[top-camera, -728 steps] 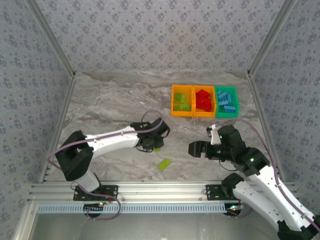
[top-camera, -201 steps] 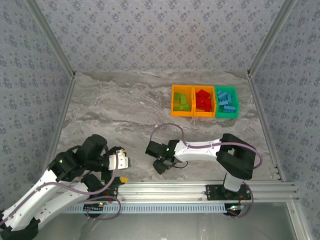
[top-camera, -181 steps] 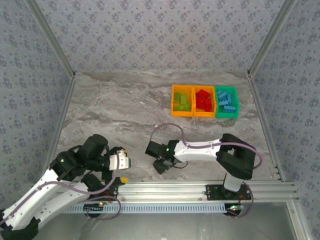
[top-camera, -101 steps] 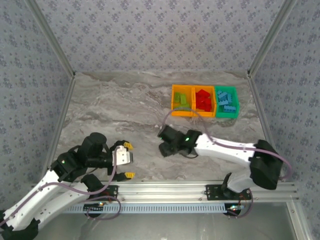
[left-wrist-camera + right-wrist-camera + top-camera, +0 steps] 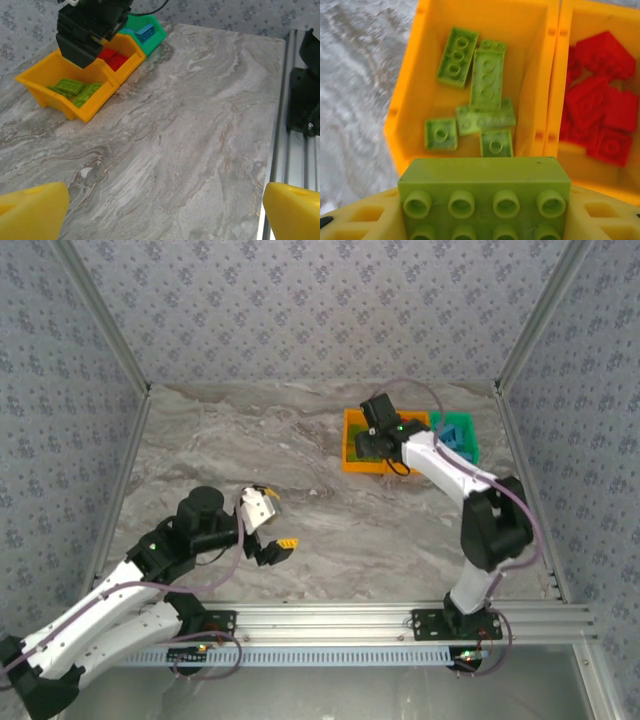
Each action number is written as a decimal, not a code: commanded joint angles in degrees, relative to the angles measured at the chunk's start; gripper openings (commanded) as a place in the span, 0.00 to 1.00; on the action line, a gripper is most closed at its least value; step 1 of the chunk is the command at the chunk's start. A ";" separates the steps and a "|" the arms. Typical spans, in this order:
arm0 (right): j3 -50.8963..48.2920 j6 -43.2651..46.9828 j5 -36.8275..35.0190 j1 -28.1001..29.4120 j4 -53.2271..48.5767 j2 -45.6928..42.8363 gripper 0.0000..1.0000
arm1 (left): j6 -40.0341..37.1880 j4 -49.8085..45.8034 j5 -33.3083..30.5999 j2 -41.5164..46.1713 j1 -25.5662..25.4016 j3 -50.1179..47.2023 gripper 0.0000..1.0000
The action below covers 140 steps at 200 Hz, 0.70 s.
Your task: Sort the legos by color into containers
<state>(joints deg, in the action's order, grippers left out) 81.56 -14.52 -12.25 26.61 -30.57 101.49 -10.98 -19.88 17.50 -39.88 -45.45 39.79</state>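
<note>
Lime lego (image 5: 485,175) gripped in right hand (image 5: 482,215) over near rim of orange bin (image 5: 402,107); left hand (image 5: 162,210) spread wide above table (image 5: 200,125).

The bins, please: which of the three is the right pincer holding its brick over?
The orange bin with lime green bricks, at the row's left end.

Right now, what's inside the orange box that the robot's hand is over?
At least five lime green bricks lie loose inside the orange box. Its near end is hidden by the big brick the right hand holds above it, so more could be there.
</note>
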 commanded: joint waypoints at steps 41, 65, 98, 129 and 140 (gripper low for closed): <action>24.51 6.41 3.15 -4.53 -10.59 15.75 0.75 | 5.10 3.63 -15.64 -2.12 -0.84 -0.43 0.99; 28.99 6.86 1.20 -4.81 -14.22 16.52 0.89 | 9.21 7.55 -26.13 -1.25 -0.73 -3.41 0.99; 22.69 6.87 0.56 -4.98 -13.65 6.34 0.94 | 13.28 14.35 -43.35 -1.26 0.86 -8.69 0.99; 4.75 5.60 -2.71 -4.90 -6.41 -12.46 0.95 | 13.97 26.15 -48.89 -2.93 6.56 -14.87 0.99; -3.54 4.85 -5.30 -4.99 -2.10 -20.35 0.96 | 13.97 29.96 -48.87 -3.93 9.33 -16.79 0.99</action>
<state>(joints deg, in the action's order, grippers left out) 89.17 -8.54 -12.36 21.87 -38.54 95.46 1.13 -2.50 -24.27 -42.52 -40.53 26.11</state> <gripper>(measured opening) 0.954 0.992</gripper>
